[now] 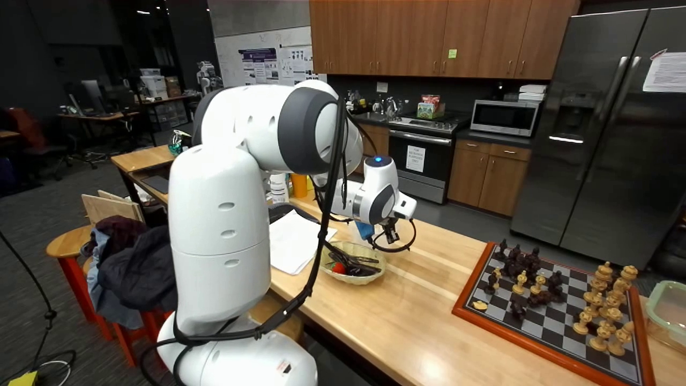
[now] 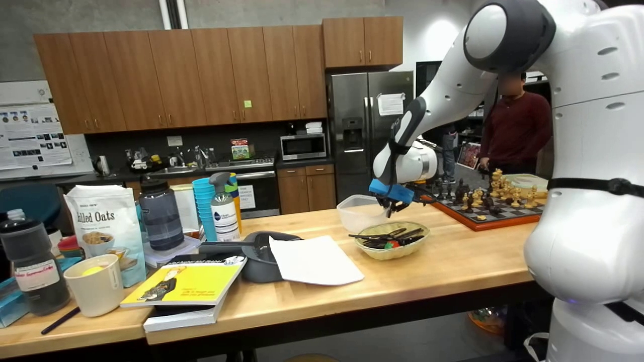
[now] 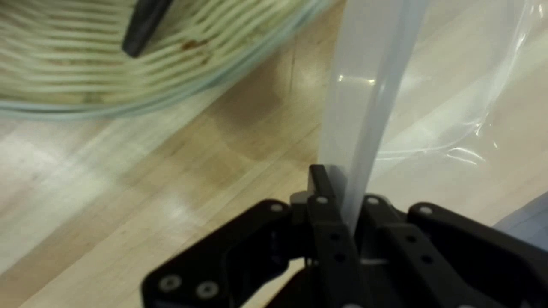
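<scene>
Filling the upper left of the wrist view, a basket (image 3: 81,72) sat on the table (image 3: 171,184) with a dark utensil (image 3: 146,28) in it. At the lower middle, the gripper (image 3: 344,190) had its fingers (image 3: 323,203) clenched on one wall of a clear tub (image 3: 359,115), which spread over the upper right. In an exterior view, paper (image 2: 314,259) lay at centre; just right of that was the tub, whether resting on the table or lifted I couldn't tell. Farther right came the basket, near the tub, and then, toward the right edge, a chessboard (image 2: 505,222) bearing pieces (image 2: 496,183).
</scene>
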`<state>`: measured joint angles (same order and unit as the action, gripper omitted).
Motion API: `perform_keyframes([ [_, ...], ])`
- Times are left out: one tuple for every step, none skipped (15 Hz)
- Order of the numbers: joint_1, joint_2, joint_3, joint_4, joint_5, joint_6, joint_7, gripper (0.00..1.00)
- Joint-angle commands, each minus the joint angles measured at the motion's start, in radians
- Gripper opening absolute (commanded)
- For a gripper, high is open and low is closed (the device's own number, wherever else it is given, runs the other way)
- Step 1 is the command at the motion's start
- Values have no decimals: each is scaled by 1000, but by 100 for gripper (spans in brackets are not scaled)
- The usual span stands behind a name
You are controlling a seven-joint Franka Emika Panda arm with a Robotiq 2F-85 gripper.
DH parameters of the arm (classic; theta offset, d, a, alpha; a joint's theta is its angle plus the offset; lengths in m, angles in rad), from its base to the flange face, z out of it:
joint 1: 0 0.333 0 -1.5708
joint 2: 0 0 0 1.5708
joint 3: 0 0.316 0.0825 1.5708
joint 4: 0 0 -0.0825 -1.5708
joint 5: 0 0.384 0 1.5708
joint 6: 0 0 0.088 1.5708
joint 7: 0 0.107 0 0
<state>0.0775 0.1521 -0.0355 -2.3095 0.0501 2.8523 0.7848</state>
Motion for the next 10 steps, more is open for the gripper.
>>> perform_keyframes([
  [-37, -98, 0, -132, 89, 70, -71, 2],
  [-45, -114, -2, -158, 108, 86, -83, 2],
  [-50, -131, -5, -182, 119, 99, -88, 2],
  [-55, -148, -12, -206, 117, 112, -84, 2],
  [-58, -165, -18, -230, 109, 124, -73, 2],
  [-62, -183, -25, -254, 99, 135, -65, 2],
  [-66, -200, -32, -277, 89, 146, -57, 2],
  [-70, -218, -41, -300, 74, 157, -45, 2],
  [-73, -231, -45, -316, 68, 166, -43, 2],
  [-79, -248, -51, -337, 57, 173, -35, 2],
])
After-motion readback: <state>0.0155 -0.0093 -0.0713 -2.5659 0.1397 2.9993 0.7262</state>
